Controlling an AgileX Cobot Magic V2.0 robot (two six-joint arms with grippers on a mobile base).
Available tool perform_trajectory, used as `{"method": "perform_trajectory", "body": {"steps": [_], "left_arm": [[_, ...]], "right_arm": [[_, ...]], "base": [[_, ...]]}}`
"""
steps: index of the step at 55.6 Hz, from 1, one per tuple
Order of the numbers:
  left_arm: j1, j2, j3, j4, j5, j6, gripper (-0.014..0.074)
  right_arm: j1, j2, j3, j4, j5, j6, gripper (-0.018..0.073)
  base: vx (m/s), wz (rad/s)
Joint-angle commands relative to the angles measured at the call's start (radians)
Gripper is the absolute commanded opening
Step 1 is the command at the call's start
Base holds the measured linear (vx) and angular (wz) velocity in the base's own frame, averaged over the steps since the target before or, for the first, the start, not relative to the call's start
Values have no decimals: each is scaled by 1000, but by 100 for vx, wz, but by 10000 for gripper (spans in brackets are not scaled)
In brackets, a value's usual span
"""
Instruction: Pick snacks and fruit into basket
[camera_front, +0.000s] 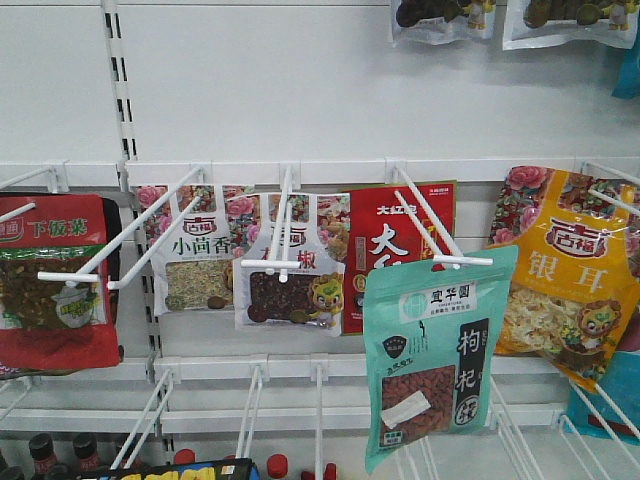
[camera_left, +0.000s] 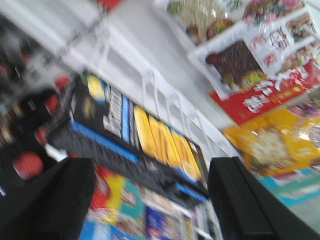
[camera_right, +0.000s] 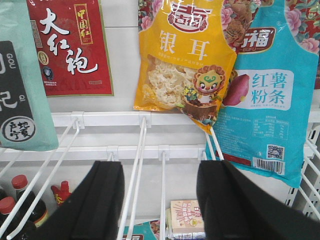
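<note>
Your right claw (camera_right: 161, 167) is spread wide and holds nothing, its two black fingers just below the yellow pouch (camera_right: 185, 65). That pouch hangs against the back wall (camera_right: 120, 80), right of the red pouch (camera_right: 70, 45) and in front of the blue pouch (camera_right: 265, 90). Lift the claw to the pouch's lower half and close on the yellow film alone, keeping clear of the blue one behind. Then draw it near along its peg (camera_front: 615, 203) rather than down, or the hang hole may tear. Watch the white wire pegs (camera_right: 137, 165) of the lower row jutting between the fingers. Your left claw (camera_left: 150, 167) is likewise open and empty, though its view is blurred. No fruit or basket shows.
</note>
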Motion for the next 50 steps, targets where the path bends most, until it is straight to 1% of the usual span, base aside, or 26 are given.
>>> {"method": "perform_trajectory", "body": {"steps": [1,4,7,11,15,20,25,32,35,39,50], "left_arm": [[-75,11,8,4,-97,-165,592],[-110,21,24,4,-95,-230,601],[-133,41,40,4,-99,-268,609],[-151,89,49,4,-107,-287,613],[-157,140,49,4,-151,-291,613],[-163,230,48,4,-270,-296,613],[-163,323,48,5,-377,-324,613],[-163,470,48,5,-554,-418,613],[-163,526,48,5,-643,-445,613],[-163,602,48,5,-726,-469,612],[-163,781,48,-6,-982,-469,612]], "right_arm": [[-2,10,-32,-3,-79,-7,414],[-2,10,-32,-3,-79,-7,414],[-2,10,-32,-3,-79,-7,414],[-2,10,-32,-3,-79,-7,414],[-2,10,-32,-3,-79,-7,414],[-2,10,-32,-3,-79,-7,414],[-2,10,-32,-3,-79,-7,414],[-2,10,-32,-2,-79,-7,414],[-2,10,-32,-2,-79,-7,414],[-2,10,-32,-2,-79,-7,414],[-2,10,-32,-2,-79,-7,414]], "base": [[0,0],[0,0],[0,0],[0,0],[0,0],[0,0],[0,0],[0,0],[0,0],[0,0],[0,0]]}}
